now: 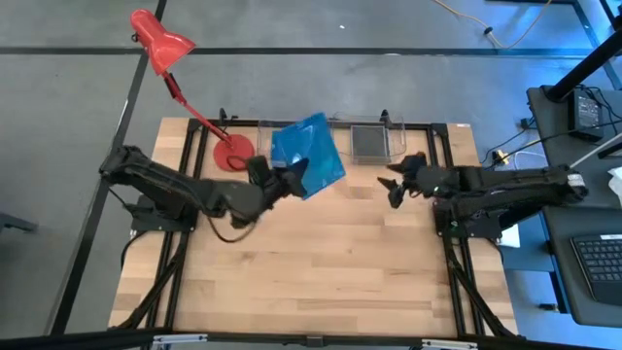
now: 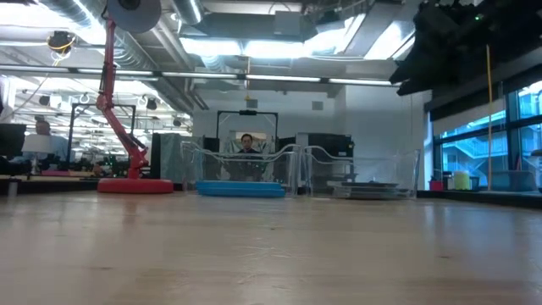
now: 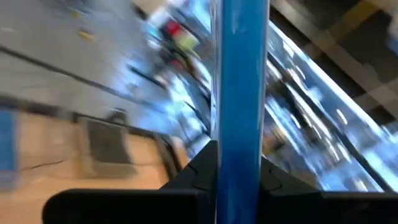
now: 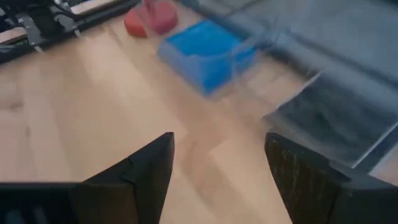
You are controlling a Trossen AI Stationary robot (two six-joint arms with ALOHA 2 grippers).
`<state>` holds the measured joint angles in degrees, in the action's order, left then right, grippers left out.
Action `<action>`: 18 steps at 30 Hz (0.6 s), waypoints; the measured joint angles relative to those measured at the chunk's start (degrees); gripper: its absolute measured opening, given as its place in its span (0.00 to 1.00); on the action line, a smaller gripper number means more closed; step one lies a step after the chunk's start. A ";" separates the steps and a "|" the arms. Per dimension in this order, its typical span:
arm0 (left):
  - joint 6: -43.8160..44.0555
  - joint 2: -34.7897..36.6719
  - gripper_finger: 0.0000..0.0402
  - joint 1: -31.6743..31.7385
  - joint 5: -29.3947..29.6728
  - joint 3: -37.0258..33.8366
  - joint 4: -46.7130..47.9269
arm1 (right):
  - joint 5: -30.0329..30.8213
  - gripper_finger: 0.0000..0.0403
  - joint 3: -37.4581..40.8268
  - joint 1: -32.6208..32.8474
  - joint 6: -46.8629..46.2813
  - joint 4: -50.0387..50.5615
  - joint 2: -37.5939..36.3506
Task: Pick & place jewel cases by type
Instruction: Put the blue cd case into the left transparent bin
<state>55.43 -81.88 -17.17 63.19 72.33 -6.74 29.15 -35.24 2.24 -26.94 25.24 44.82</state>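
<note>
A blue jewel case (image 1: 309, 154) is up in the air over the table's far left, with my left gripper (image 1: 294, 175) shut on it. In the left wrist view this case (image 3: 239, 81) shows edge-on as a blue band. Below it, a clear tray (image 2: 241, 174) at the far edge holds blue cases (image 4: 205, 53). A second clear tray (image 1: 371, 141) to its right holds grey cases (image 4: 336, 112). My right gripper (image 1: 394, 185) hangs open above the table, right of centre, nothing between its fingers (image 4: 149, 174). My left gripper pinches the blue case by its two flat faces at its near edge (image 3: 239, 168), one finger (image 3: 196, 177) on each side. The fingers come level from the table's near left. The case juts out past them toward the far edge, clear of table and tray.
A red desk lamp stands with its base (image 1: 233, 154) at the far left beside the trays; its arm and head (image 1: 160, 41) reach beyond the table. The wooden top (image 1: 311, 262) lies bare in its middle and near half. A black frame borders it.
</note>
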 joint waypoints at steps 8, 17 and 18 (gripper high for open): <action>28.22 -13.97 0.08 0.38 23.99 -0.08 -0.63 | -10.80 0.63 -0.02 -10.50 18.79 -0.02 -8.23; 49.87 -25.78 0.08 9.80 26.31 -0.15 0.41 | -23.74 0.63 -0.02 -14.12 24.40 0.51 -9.33; 50.75 -26.47 0.08 11.00 26.08 -0.13 0.25 | -24.36 0.63 -0.02 -14.10 24.43 0.90 -9.35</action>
<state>106.19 -108.35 -6.17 89.27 72.20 -6.48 4.79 -35.27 -11.86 -2.50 26.14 35.46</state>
